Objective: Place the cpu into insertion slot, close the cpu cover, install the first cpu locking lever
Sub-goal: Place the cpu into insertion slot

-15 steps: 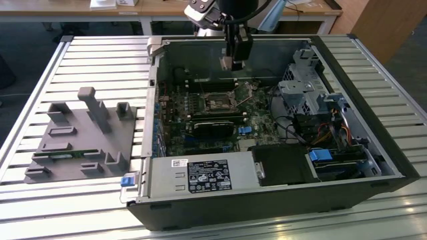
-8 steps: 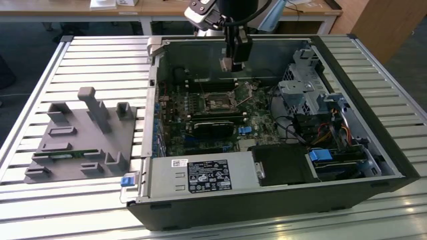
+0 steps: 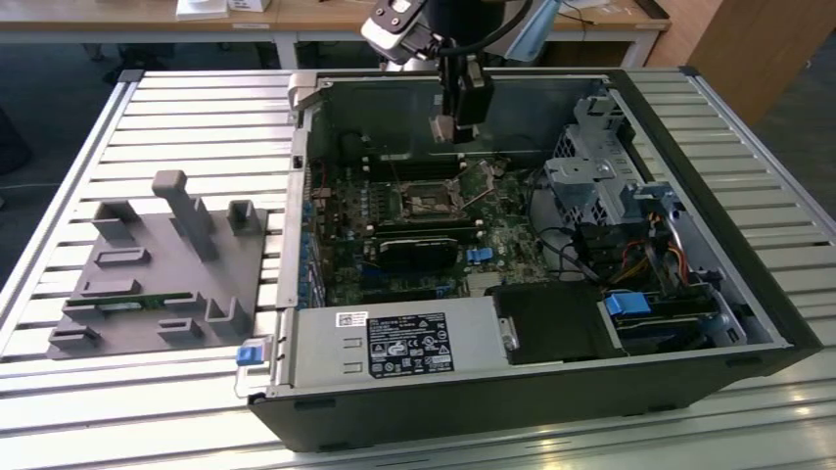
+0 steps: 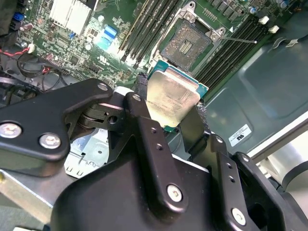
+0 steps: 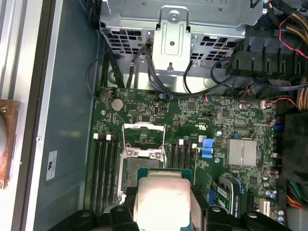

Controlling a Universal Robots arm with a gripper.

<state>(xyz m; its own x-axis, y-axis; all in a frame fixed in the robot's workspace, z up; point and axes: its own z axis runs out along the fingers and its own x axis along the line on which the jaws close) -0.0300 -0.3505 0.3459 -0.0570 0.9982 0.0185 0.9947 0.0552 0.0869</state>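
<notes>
Slatted table [image 3: 196, 98], open computer case [image 3: 523, 406]. My gripper [image 4: 171, 99] pinches the cpu [image 4: 173, 94] by opposite edges, face tilted, above the board; insertion slot [image 4: 185, 45] sits bare below, well apart.

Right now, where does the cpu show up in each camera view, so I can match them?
Exterior view: the cpu, held in the gripper, hangs above the motherboard.
Second wrist view: the cpu sits between the black fingers, beside the insertion slot.
First wrist view: the cpu partly overlaps the slot.
Shared landmark: the insertion slot.
</notes>
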